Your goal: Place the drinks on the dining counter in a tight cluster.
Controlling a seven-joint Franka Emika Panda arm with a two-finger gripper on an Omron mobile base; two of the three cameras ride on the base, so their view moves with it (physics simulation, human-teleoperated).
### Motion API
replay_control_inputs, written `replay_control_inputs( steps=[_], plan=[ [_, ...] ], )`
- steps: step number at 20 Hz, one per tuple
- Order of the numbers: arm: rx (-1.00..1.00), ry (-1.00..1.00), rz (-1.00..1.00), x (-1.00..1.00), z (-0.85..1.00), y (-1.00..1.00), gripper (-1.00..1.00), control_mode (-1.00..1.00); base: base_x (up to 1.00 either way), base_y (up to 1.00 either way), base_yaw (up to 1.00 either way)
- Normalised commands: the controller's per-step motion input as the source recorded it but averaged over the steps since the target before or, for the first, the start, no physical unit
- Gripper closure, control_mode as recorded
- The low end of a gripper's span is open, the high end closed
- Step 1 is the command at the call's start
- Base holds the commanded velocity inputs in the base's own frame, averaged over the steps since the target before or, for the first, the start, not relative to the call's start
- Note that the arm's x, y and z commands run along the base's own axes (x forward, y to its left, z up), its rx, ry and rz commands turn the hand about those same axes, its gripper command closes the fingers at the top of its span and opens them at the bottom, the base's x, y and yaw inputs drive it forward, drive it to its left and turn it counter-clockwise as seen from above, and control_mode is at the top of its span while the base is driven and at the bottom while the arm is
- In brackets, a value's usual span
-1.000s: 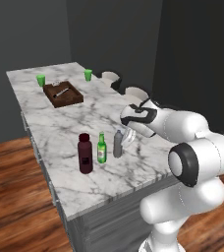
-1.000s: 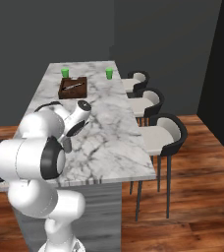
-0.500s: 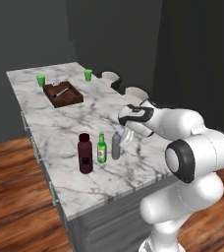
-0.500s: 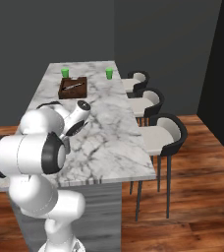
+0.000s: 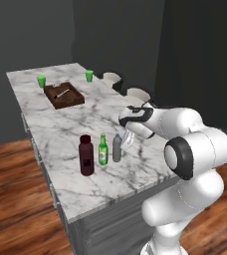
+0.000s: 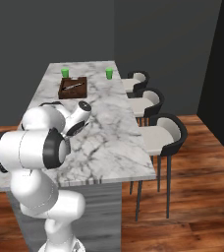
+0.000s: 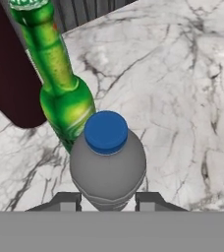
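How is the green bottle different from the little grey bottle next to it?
The green bottle is shiny see-through glass with a long thin neck; the grey bottle is dull and stubby. The green one stands a bit taller. The grey one has a blue cap, and the claw is shut around it; the green one stands free. Both stand upright on the marble counter.

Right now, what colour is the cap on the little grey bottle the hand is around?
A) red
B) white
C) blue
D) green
C: in the hand view the grey bottle sits between the hand's fingertips with a round blue cap on top, beside the green bottle.
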Motion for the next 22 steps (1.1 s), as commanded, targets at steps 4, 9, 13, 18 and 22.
replay_control_inputs(
  steps=[4,9,13,18,22],
  plan=[
    [0.0,0.0,0.0,0.02,-0.12,0.01,1.0,-1.0,0.0,0.0,0.0],
    [0.0,0.0,0.0,0.01,-0.04,0.0,1.0,-1.0,0.0,0.0,0.0],
    [0.0,0.0,0.0,0.0,0.0,0.0,1.0,-1.0,0.0,0.0,0.0],
    [0.0,0.0,0.0,0.0,0.0,0.0,-1.0,-1.0,0.0,0.0,0.0],
    [0.0,0.0,0.0,0.0,0.0,0.0,-1.0,-1.0,0.0,0.0,0.0]
  ],
)
